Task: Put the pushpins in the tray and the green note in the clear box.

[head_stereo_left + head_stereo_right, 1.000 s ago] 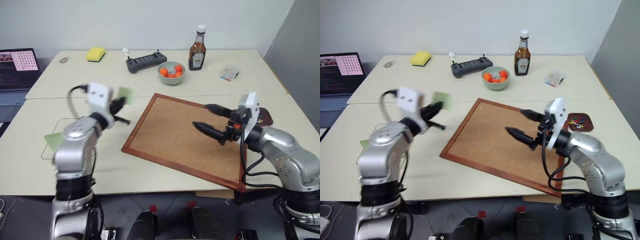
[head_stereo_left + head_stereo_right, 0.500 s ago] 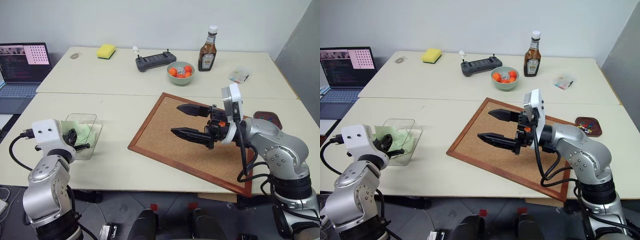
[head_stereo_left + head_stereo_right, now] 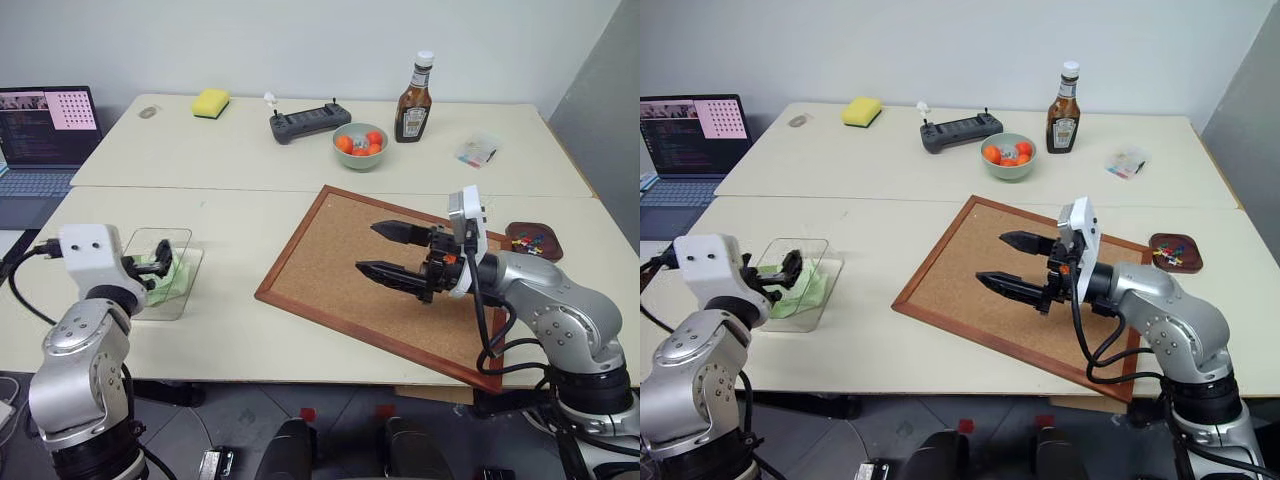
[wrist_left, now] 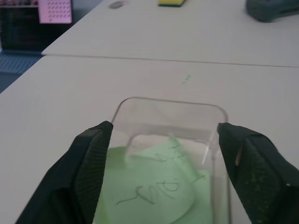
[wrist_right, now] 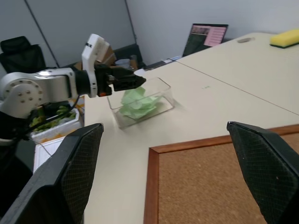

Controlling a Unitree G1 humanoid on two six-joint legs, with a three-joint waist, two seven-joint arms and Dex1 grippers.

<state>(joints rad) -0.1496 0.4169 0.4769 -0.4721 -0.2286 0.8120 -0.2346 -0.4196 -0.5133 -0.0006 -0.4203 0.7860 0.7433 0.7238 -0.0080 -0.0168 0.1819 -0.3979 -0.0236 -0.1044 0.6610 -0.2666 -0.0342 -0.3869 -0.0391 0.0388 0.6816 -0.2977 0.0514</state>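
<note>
The green note (image 4: 159, 186) lies curled inside the clear box (image 3: 186, 256) at the table's left front. My left gripper (image 3: 158, 268) stands open at the near end of the box, with its fingers (image 4: 93, 154) spread wide and nothing between them. The small reddish-brown tray (image 3: 1185, 242) sits at the right, beyond the cork board, and holds coloured pushpins (image 3: 1168, 251). My right gripper (image 3: 368, 247) hangs open and empty over the cork board (image 3: 340, 245), pointing left.
A laptop (image 3: 40, 125) is at the far left. Along the back stand a yellow sponge (image 3: 211, 102), a dark controller (image 3: 300, 122), a bowl of oranges (image 3: 360, 145), a sauce bottle (image 3: 411, 85) and a small clear packet (image 3: 476, 152).
The left gripper carried the green note from near the board to the clear box, opened and let it go, then drew back a little. The right gripper stayed open over the board.
</note>
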